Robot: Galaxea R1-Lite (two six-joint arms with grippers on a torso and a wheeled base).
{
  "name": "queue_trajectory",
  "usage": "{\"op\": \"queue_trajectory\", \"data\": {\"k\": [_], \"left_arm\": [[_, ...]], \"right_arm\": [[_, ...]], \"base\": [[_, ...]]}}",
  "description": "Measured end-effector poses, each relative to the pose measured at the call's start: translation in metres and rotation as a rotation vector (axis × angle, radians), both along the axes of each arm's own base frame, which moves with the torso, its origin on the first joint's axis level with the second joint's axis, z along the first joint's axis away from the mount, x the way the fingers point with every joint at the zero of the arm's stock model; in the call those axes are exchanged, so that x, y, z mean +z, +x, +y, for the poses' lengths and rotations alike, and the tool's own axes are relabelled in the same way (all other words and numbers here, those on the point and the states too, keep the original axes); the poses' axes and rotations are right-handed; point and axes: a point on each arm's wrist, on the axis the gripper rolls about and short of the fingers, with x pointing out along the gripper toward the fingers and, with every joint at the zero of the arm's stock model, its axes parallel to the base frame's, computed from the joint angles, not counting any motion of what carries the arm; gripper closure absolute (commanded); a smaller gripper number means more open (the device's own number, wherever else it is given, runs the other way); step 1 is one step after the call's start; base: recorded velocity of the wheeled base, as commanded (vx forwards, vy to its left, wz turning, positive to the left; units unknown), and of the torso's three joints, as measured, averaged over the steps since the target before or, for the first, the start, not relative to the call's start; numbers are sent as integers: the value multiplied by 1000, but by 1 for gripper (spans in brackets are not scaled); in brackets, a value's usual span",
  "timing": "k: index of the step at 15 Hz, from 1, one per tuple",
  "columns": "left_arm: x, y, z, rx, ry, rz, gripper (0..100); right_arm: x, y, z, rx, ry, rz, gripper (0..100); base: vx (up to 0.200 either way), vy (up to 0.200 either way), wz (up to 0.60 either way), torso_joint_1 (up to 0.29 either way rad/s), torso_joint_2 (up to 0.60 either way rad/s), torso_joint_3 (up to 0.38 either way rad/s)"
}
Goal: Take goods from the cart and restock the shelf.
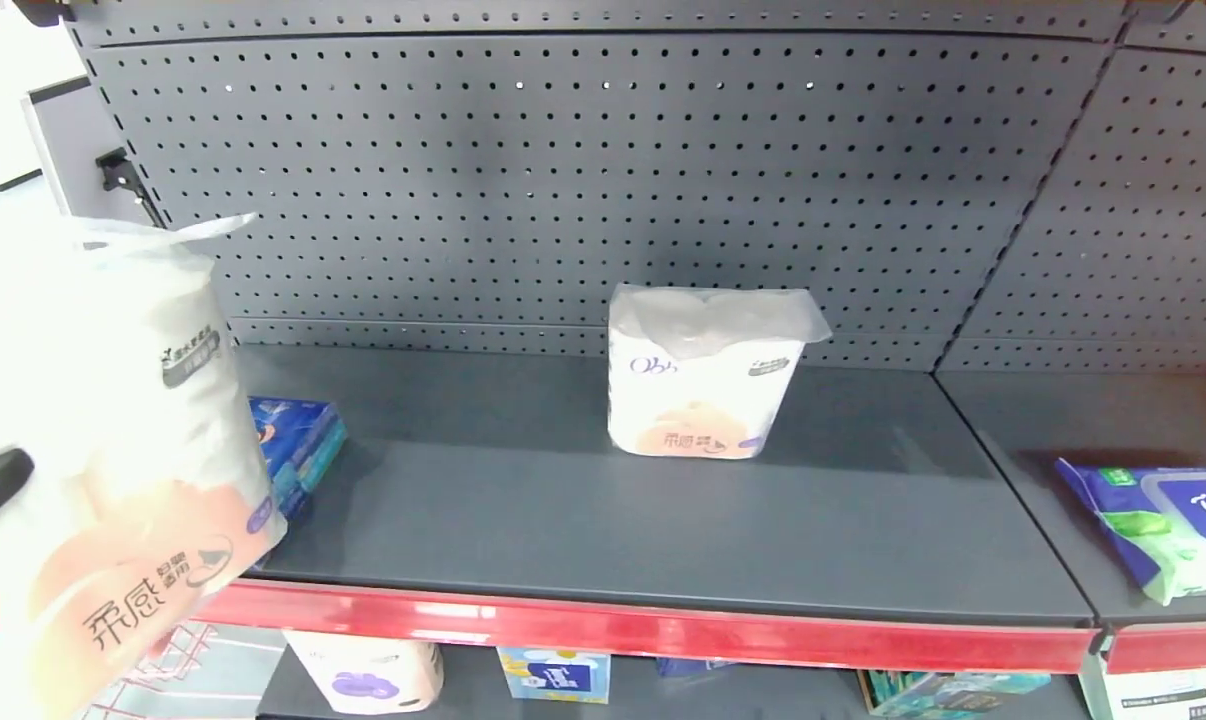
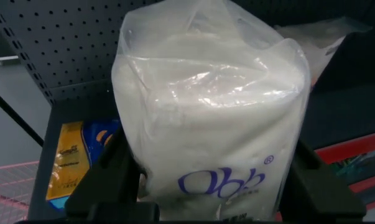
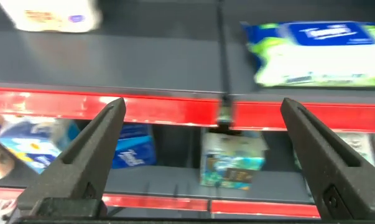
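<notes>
Tissue pack [image 1: 113, 420] in clear plastic, clamped between the fingers of the left gripper [image 2: 215, 177] at the left end of the shelf [image 1: 663, 520], just beside a blue box [image 1: 298, 440] lying there. A matching pack [image 1: 703, 385] stands upright mid-shelf, near the pegboard [image 1: 563, 200]. The right gripper [image 3: 203, 106] faces the red front strip [image 3: 162, 109], jaws wide apart. A wipes pack [image 1: 1173, 525] lies on the next bay to the right.

The tissue pack [image 1: 113, 450] is cut off by the head view's left and bottom edges, and the blue box [image 1: 298, 440] on the shelf [image 1: 603, 520] is partly hidden behind it. The wet wipes [image 1: 1178, 530] are cropped at the right edge. The left gripper [image 2: 209, 143] is largely covered by the pack, its jaws seen only at either side. The lower-shelf goods [image 3: 234, 162] are blurred but still recognisable in the right wrist view.
</notes>
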Motion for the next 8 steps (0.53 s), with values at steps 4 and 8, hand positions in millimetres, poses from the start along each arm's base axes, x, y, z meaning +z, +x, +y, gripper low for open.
{"op": "queue_trajectory", "data": {"k": [4,8], "left_arm": [[-1,1,0,1,16,2,100],[-3,5,-1,1,26,19,100]], "right_arm": [[15,-2,0,8,1,-30,0],[97,18,1,41,12,1,0]], "base": [[0,0,0,0,0,0],[0,0,0,0,0,0]]}}
